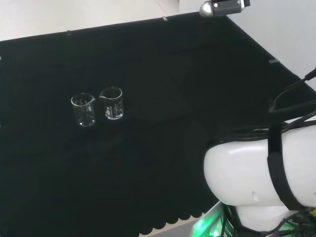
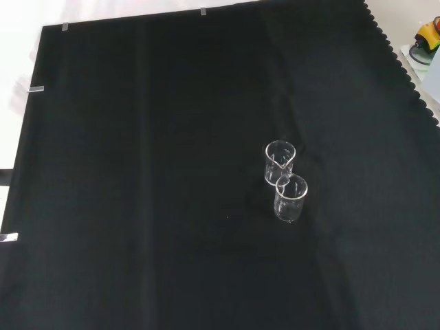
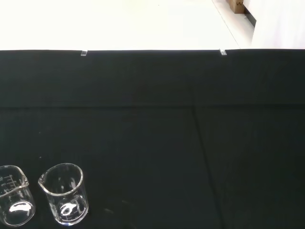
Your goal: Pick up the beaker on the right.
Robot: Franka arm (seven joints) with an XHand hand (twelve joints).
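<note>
Two small clear glass beakers stand upright and close together on the black cloth. In the head view they are side by side at the left of the middle: the left beaker [image 1: 84,109] and the right beaker [image 1: 112,102]. The front view has them one behind the other, right of centre: the farther beaker [image 2: 279,162] and the nearer beaker [image 2: 291,197]. Both look empty. In the wrist view one beaker [image 3: 64,193] stands whole and the other beaker [image 3: 14,200] is cut by the picture's edge.
The arm's white link [image 1: 256,168] bulks at the lower right of the head view, with black cables across it. The cloth's scalloped edge [image 2: 405,62] runs down the front view's right side. Wide bare cloth [image 2: 137,172] surrounds the beakers.
</note>
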